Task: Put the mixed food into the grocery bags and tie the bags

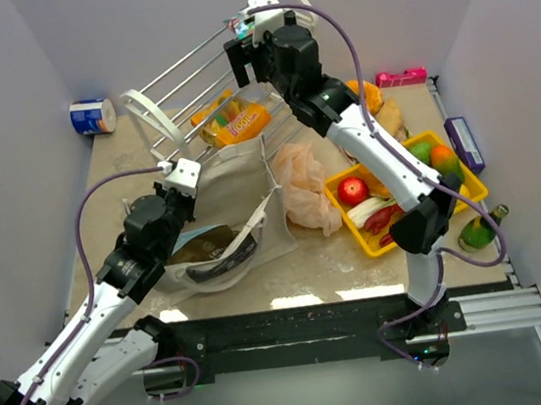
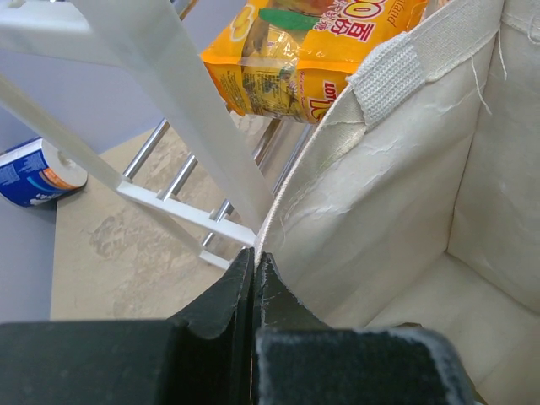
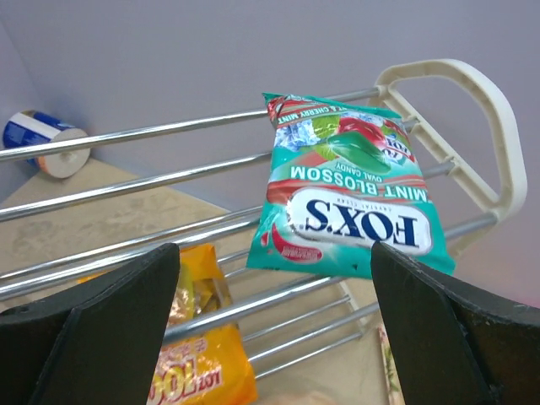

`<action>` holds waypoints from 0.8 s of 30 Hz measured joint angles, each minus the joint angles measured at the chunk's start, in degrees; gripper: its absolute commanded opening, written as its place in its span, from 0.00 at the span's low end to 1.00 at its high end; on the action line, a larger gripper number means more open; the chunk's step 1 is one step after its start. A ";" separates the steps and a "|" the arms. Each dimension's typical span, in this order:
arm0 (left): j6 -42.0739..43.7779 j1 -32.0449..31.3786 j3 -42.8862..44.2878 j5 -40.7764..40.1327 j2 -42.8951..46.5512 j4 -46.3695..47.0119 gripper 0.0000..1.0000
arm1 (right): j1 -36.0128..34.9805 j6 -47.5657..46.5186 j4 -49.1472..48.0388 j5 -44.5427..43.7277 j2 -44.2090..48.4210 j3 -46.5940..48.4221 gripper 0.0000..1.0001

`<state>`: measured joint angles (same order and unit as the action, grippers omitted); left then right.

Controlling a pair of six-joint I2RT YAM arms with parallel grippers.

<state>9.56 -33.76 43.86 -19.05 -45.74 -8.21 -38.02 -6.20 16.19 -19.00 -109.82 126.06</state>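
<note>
The beige cloth tote (image 1: 250, 200) lies open on the table at centre left. My left gripper (image 1: 180, 174) is shut on the tote's rim (image 2: 278, 215), with its jaws pinching the cloth edge (image 2: 255, 253). The peach-pink plastic bag (image 1: 303, 184) lies crumpled to the right of the tote. An orange snack packet (image 1: 236, 120) (image 2: 287, 59) lies on the lower rungs of the wire rack (image 1: 186, 79). My right gripper (image 1: 251, 62) (image 3: 274, 249) is open just short of a green-white Fox's packet (image 3: 346, 198) on the rack's upper rungs. A red apple (image 1: 352, 190) sits in the yellow tray (image 1: 343, 215).
The tray also holds a green fruit (image 1: 422, 151), an orange fruit (image 1: 443, 157) and red and white items. A blue-wrapped paper roll lies at the back left. A purple box (image 1: 464, 144), a pink item (image 1: 400, 77) and a green bottle (image 1: 481, 228) line the right side.
</note>
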 measured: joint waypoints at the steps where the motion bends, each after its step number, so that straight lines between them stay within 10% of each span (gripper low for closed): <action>1: 0.00 0.00 0.00 0.04 0.04 0.00 0.00 | 0.42 -0.63 -0.09 0.35 -1.49 1.27 0.99; 13: 0.00 0.00 -0.55 0.20 0.81 0.15 0.00 | 3.30 -4.15 0.52 0.28 -9.88 7.23 0.80; 24: 0.00 0.00 -0.63 0.20 1.51 0.17 0.00 | 4.33 -5.42 0.76 -0.81 -9.90 8.35 0.19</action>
<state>9.56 -33.76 43.22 -18.85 -44.23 -8.03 -33.69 -11.62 16.95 -19.81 -119.72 134.41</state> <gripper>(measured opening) 0.022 0.329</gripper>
